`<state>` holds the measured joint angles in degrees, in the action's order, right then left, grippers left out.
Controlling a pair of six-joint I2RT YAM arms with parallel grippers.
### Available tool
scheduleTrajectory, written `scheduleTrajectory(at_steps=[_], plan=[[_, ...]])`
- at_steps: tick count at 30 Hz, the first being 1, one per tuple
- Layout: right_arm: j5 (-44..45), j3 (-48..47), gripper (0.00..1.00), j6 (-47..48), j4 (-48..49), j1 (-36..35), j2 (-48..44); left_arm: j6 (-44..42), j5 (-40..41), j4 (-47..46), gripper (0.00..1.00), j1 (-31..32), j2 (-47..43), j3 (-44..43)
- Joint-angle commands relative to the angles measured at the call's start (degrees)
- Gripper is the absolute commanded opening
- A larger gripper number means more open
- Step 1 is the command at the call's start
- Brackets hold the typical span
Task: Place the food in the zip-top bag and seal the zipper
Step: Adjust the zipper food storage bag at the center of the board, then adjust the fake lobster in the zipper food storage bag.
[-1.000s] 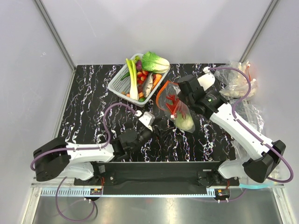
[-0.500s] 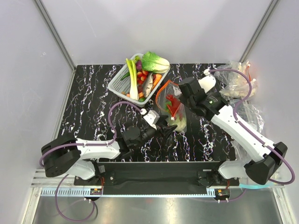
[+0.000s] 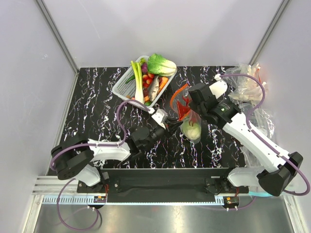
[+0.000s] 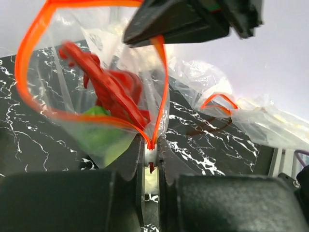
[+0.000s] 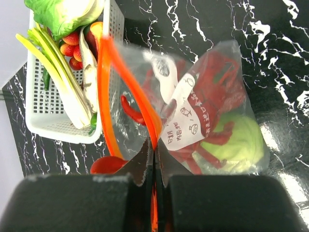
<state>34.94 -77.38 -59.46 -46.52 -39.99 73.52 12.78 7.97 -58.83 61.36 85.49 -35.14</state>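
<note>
My left gripper (image 4: pixel 151 155) has its jaws pressed almost together on one end of the zipper (image 4: pixel 21 63), pinching the white slider on the orange strip between the pads. My right gripper (image 5: pixel 154 153) is clamped flat on the same strip further round the mouth. Between the two grips the strip bows into an open loop, so the zip-top bag (image 3: pixel 193 127) gapes at centre-right of the top view. The red lobster (image 4: pixel 113 94) lies inside over the pale green cabbage (image 5: pixel 244 140). I cannot tell whether the bag's bottom touches the table (image 3: pixel 92 111). The white basket (image 3: pixel 118 91) sits near the mouth, toward the upper centre. A crumpled clear plastic heap (image 3: pixel 245 90) crowds the right edge, while bare marble opens to the left. My left arm (image 3: pixel 107 150) stretches low from the lower left. My right arm (image 3: pixel 248 133) slants up from the lower right, wrist bent over the bag.
</note>
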Motion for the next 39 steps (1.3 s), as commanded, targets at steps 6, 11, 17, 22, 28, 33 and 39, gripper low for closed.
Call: scheduleTrajectory(at_steps=[6, 11, 17, 22, 28, 33, 39], plan=[[-1.54, 1.18, 0.64, 17.60, 4.24, -0.27, -4.69, 3.66, -7.60, -1.13, 0.00, -3.53, -10.33, 4.01], [-7.59, 3.12, 0.86, 33.59, 9.42, -0.35, -9.08, 1.65, -12.79, 11.17, 0.00, -4.67, -20.07, 4.81], [-22.07, 0.05, 0.80, 44.42, 12.51, -0.35, -9.18, -3.89, -17.80, 28.75, 0.00, -4.67, -28.97, 1.65], [-32.45, -3.56, 0.63, 47.59, 13.03, -0.27, -6.64, -6.71, -21.24, 42.02, 0.00, -4.67, -33.19, -1.60], [-49.60, -2.51, 0.56, 46.72, 12.33, -0.35, -3.03, -8.82, -17.90, 52.22, 0.00, -4.67, -37.84, -3.45], [-58.13, 6.08, 0.50, 43.91, 17.69, -0.44, -5.39, -10.05, -15.44, 56.54, 0.00, -4.67, -41.28, -3.89], [-58.85, 12.87, 0.59, 40.92, 21.03, -1.85, -6.10, -9.26, -16.58, 56.63, 0.00, -4.67, -41.55, -3.98]])
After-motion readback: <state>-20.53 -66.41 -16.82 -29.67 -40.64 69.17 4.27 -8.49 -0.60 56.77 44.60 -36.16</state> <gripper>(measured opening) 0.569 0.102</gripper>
